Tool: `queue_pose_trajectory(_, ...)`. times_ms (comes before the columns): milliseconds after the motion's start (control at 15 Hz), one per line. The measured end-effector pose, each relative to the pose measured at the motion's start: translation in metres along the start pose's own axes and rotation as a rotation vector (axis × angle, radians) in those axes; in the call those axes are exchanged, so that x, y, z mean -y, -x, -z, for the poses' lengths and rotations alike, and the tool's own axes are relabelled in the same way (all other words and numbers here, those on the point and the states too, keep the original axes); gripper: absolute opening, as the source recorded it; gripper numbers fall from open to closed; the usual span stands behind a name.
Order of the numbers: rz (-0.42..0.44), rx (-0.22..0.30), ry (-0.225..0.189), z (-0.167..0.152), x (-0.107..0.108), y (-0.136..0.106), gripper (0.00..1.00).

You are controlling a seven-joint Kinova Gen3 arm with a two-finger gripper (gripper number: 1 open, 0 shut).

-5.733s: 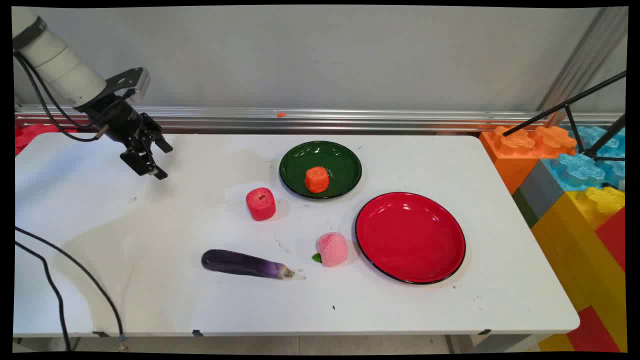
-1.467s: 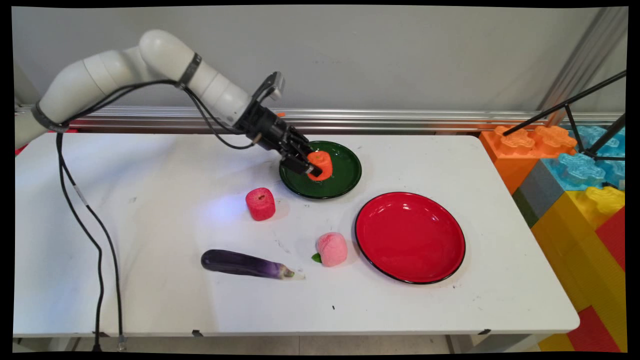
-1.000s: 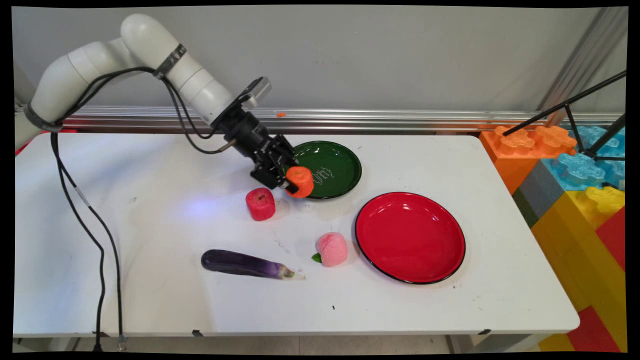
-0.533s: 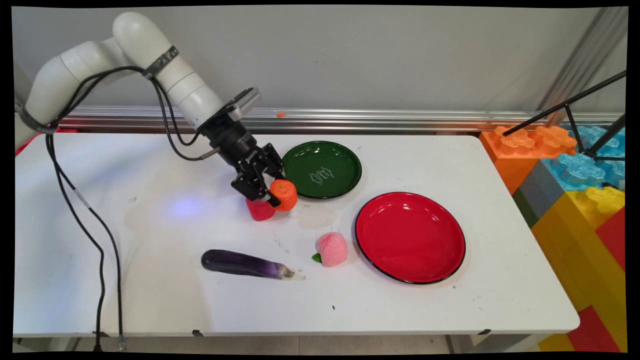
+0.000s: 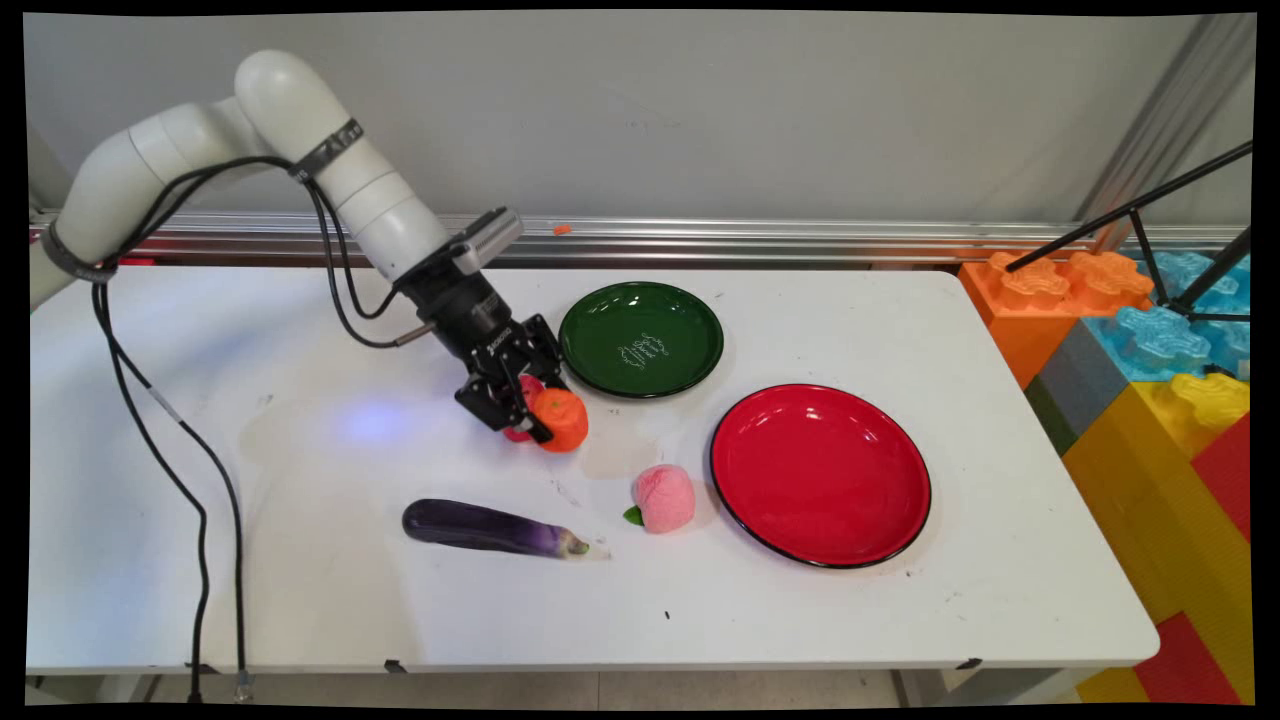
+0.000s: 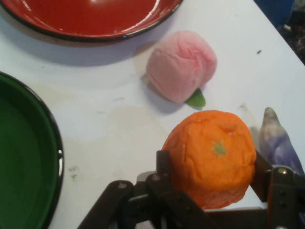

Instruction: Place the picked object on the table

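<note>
My gripper (image 5: 545, 420) (image 6: 209, 169) is shut on an orange toy fruit (image 5: 562, 419) (image 6: 212, 155), held low over the table just left of and in front of the green plate (image 5: 680, 365) (image 6: 24, 157). A red toy fruit (image 5: 524, 390) sits right behind the gripper, mostly hidden by it. The pink peach (image 5: 665, 497) (image 6: 181, 65) lies further toward the near side, beside the red plate (image 5: 820, 475) (image 6: 90, 16). The purple eggplant (image 5: 490, 528) (image 6: 276, 140) lies near the front, its tip showing in the hand view.
The green plate holds nothing, and so does the red plate. Large coloured toy blocks (image 5: 1150, 340) stand off the table's right end, with a black tripod (image 5: 1150, 215) above them. Black cables (image 5: 200, 520) hang from the arm at the left.
The gripper came from the far left, closed on the orange fruit on the green plate, lifted it off and carried it left and toward the near side, lowering beside the red fruit.
</note>
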State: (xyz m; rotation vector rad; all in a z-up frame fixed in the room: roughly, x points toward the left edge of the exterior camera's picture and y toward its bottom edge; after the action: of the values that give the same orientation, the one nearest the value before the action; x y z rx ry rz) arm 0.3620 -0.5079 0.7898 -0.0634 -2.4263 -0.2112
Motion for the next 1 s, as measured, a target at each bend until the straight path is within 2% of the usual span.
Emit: queue_pose_trajectory(1000,-0.034,0.036,0.027,-0.032,-0.007,0.020,0.00)
